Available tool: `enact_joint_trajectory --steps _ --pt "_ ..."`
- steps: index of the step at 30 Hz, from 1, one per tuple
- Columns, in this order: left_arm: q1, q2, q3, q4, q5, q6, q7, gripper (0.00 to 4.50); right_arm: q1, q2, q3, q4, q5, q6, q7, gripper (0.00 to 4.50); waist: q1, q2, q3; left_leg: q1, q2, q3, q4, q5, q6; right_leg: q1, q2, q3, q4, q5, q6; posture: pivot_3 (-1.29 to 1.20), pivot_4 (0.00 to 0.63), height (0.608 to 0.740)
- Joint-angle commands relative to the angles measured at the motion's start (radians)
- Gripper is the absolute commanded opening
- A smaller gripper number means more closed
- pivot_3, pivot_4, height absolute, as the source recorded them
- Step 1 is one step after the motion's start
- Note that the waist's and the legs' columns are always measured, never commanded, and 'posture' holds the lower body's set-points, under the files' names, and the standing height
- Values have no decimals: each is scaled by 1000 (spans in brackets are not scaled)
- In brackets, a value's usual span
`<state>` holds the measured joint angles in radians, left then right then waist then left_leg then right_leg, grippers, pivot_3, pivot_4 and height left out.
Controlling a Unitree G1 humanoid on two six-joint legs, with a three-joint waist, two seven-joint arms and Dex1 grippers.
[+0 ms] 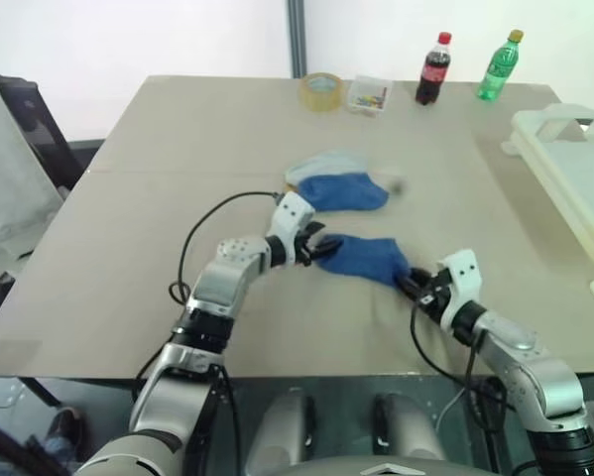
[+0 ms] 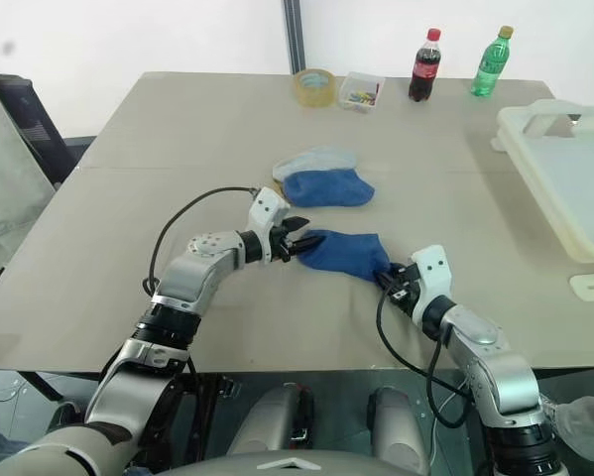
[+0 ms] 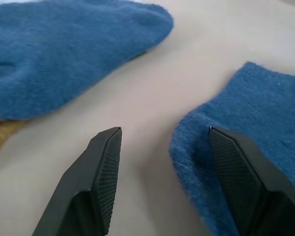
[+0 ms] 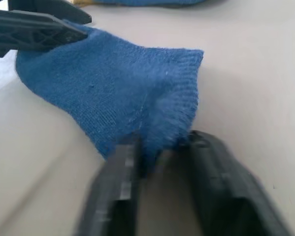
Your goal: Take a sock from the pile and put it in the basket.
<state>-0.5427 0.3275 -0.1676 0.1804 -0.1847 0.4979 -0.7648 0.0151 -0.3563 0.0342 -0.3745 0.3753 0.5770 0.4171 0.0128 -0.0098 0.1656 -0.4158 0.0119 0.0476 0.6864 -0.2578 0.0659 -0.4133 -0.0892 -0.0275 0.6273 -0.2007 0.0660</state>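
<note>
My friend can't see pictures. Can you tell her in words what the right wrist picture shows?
The right gripper is closing on the cuff end of a blue sock that lies on a tan table. The left gripper sits at the sock's far end, and the edge of the sock pile peeks in beyond it.

Both arms reach forward over the table and angle in toward each other. The left arm bends at the elbow, its wrist turned inward so the left gripper (image 2: 298, 241) points to the robot's right, slightly downward; its two black fingers (image 3: 104, 172) stand apart, one on either side of a sock's edge. The right arm stretches forward and to the left, low to the surface. The right gripper (image 2: 388, 282) has its fingers (image 4: 221, 196) closing on the cuff of the blue sock (image 2: 341, 254).
</note>
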Motion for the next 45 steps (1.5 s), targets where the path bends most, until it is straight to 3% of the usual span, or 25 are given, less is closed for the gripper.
enact_joint_trajectory --steps 1,10,14,18,19,26,30,38,45 --pt "38 26 -21 -100 -18 27 -45 3005 17 -29 -13 -22 -7 -10 21 47 0 0 0 0 1 0 0 0 0 0 0 0 0 0 0 0 150 740" --pt "146 71 -45 -304 -63 128 -72 3005 115 -155 -98 -103 25 -21 118 47 4 0 0 0 2 0 0 0 0 0 -1 0 0 -2 -4 0 150 740" --pt "175 48 -75 -370 -87 168 -63 3005 153 -192 -137 -124 37 -30 139 1182 2 0 0 0 3 0 0 0 0 0 -1 0 0 -2 -4 0 150 740" --pt "205 42 -105 -418 -104 207 -63 3005 163 -216 -174 -121 32 -32 140 3131 1 0 0 0 4 1 0 0 0 0 0 0 0 -2 -4 0 150 740" --pt "208 47 -104 -422 -106 210 -63 3005 165 -223 -190 -123 42 -28 146 3401 2 0 0 0 4 0 0 0 0 0 0 0 0 -2 -4 0 150 740" --pt "190 88 -68 -405 -123 195 -65 3005 198 -273 -297 -180 144 -33 243 3401 2 0 0 0 4 0 0 0 0 0 0 0 0 -2 -4 0 150 740" --pt "89 88 -6 -303 -112 133 -46 3005 220 -306 -394 -221 232 -50 324 3401 6 0 0 0 4 0 0 0 0 0 0 0 0 -3 -4 0 150 740" --pt "-178 -70 -65 70 71 -125 113 3005 182 -307 -399 -282 359 -44 363 3401 8 -1 0 -1 -1 -1 0 0 1 2 0 0 -1 -2 -3 0 150 740" --pt "-347 -164 -138 429 237 -369 206 3005 186 -324 -397 -289 356 -35 346 3401 6 -2 1 -2 -2 -1 0 0 1 1 0 0 -2 0 1 0 150 740"
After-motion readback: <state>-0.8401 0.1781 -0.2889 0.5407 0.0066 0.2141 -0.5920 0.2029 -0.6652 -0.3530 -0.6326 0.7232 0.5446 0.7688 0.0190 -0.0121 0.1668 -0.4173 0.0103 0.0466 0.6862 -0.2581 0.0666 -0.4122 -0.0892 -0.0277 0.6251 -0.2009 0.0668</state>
